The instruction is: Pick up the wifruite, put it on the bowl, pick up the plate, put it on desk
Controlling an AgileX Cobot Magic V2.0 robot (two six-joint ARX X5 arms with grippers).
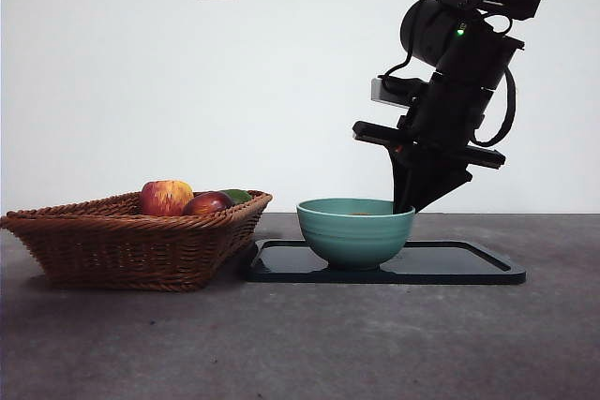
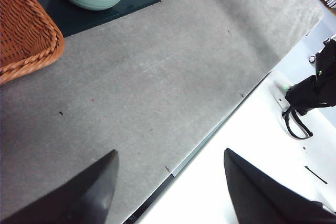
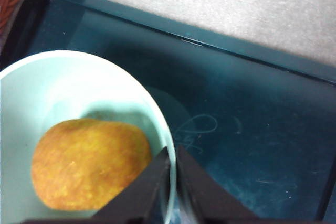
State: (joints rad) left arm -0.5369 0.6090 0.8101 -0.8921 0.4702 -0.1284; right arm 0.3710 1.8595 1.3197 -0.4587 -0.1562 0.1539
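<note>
At the far left of the desk (image 1: 300, 344) sits a brown wicker basket (image 1: 131, 241) with a red-and-yellow apple (image 1: 166, 197), a dark red fruit (image 1: 207, 203) and a sliver of something green (image 1: 238, 196) showing above its rim. All of that lies well off to one side of the working pincer.

Next comes a dark flat tray (image 1: 469, 264), its near corner just beside the basket's slanting wall. The teal bowl (image 1: 355, 231) stands on the tray's basket-side half. The small brown fruit (image 3: 89, 163) lies inside the bowl, resting on its bottom; from the low front view it is all but hidden behind the rim, but both wrist views show it plainly.

The right gripper (image 3: 171, 174) comes down from the upper right, big and dark, with its tip at the bowl's rim on the side away from the basket. Its two jaws are drawn narrow, with the thin edge of the bowl's wall running between them; one jaw is inside the bowl just beside the fruit, the other outside over the tray. I cannot tell whether the fruit touches the inner jaw.

The left gripper (image 2: 170, 182) waits well apart from all this, over the bare desk near its edge, jaws spread wide and holding nothing, the bowl and basket far ahead of it.
</note>
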